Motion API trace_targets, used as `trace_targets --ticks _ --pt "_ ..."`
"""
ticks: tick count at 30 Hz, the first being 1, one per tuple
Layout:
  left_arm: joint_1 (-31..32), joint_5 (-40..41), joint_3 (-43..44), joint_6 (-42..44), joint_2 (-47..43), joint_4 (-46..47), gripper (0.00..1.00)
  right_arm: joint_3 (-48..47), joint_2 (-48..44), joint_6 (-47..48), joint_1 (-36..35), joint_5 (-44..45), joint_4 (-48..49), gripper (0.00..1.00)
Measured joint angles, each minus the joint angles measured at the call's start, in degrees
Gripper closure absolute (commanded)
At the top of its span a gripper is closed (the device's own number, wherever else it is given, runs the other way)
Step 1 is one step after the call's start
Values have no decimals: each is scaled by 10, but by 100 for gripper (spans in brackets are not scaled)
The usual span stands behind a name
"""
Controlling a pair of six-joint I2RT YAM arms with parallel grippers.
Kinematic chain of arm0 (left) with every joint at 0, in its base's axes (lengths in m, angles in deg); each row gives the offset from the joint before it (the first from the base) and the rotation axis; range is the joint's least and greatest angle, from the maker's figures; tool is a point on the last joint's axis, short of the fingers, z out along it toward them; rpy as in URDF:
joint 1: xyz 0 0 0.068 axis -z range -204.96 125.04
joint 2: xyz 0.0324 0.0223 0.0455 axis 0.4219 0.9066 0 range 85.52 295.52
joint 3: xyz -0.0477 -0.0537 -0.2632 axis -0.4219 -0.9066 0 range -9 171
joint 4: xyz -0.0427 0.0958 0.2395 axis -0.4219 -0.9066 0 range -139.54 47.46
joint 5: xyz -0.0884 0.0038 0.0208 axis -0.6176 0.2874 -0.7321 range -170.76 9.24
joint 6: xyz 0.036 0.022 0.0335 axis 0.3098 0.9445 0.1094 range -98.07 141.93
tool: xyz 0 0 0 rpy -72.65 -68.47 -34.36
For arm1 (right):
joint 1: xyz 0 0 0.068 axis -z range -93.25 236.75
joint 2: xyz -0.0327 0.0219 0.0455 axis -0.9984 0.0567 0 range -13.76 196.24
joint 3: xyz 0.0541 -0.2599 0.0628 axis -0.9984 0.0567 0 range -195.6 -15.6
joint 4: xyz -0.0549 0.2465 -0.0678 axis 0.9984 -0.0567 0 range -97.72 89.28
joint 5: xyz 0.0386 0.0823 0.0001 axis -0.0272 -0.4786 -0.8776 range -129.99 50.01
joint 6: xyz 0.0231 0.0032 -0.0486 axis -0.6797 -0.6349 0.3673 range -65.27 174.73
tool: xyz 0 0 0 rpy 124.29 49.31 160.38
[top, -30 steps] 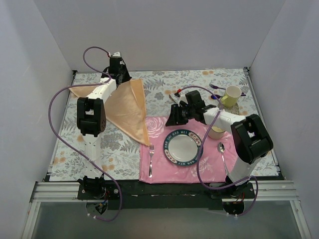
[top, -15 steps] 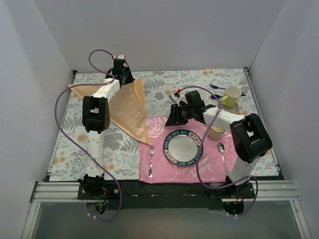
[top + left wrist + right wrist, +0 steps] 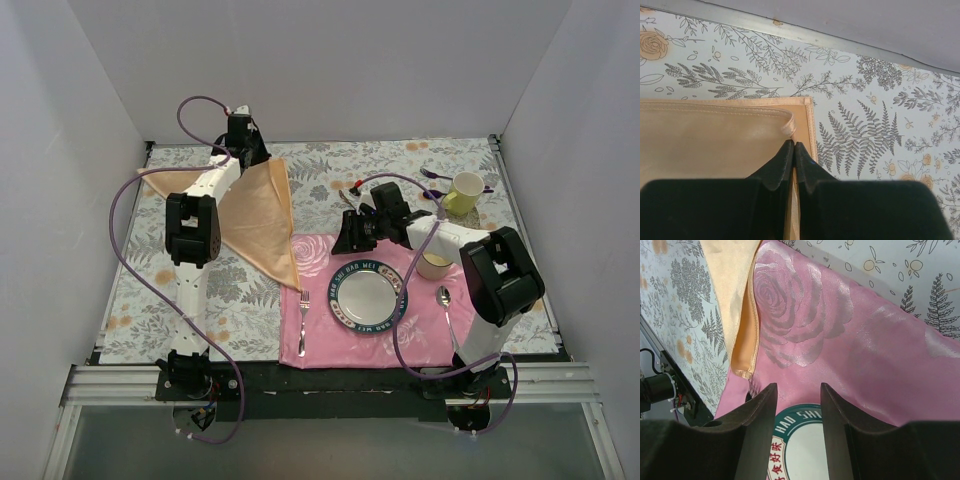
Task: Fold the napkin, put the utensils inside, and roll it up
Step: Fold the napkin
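The left end effector (image 3: 249,157) sits at the upper left of the overhead view, its jaws pressed together and pinching the napkin (image 3: 255,215) near the cloth's far corner. In the left wrist view the dark fingers (image 3: 784,161) meet on a slightly curled upper layer of peach-gold satin. A hemmed corner of a lower layer shows just beyond them, flat on the floral desk (image 3: 330,170), so the cloth looks doubled over here. From that pinch the napkin spreads downward and mostly to the left in the overhead view as a rough triangle. Its long edge runs diagonally down to a narrow tip that overlaps the upper left corner of the pink placemat (image 3: 330,345). The left arm is therefore the one in contact, and everything it must lay down or smooth lies below and mostly to the left of its fingers. The right end effector (image 3: 350,235) hovers over the placemat's top edge beside the plate (image 3: 367,300), jaws spread and holding nothing. Its wrist view puts the napkin's tip at the upper left, apart from its fingers. The copper-brown utensils cannot be picked out with confidence.
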Motion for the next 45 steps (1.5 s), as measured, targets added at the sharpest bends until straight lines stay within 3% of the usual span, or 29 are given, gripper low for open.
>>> trace_targets --ticks 35,36,39,40,41,45 --pt "12 -30 28 -1 40 9 98 -4 15 -1 0 -4 0 53" --pt "12 -30 30 -1 40 9 95 -5 15 -1 0 -4 0 53" --pt "12 -31 40 3 45 9 72 -5 15 -1 0 -4 0 53" --pt "12 -32 45 4 48 10 57 -6 15 -1 0 -4 0 53" --pt "12 -34 48 7 50 10 51 -7 15 -1 0 -4 -1 53" --pt "12 -46 85 14 71 5 44 -15 16 0 0 -4 -3 53"
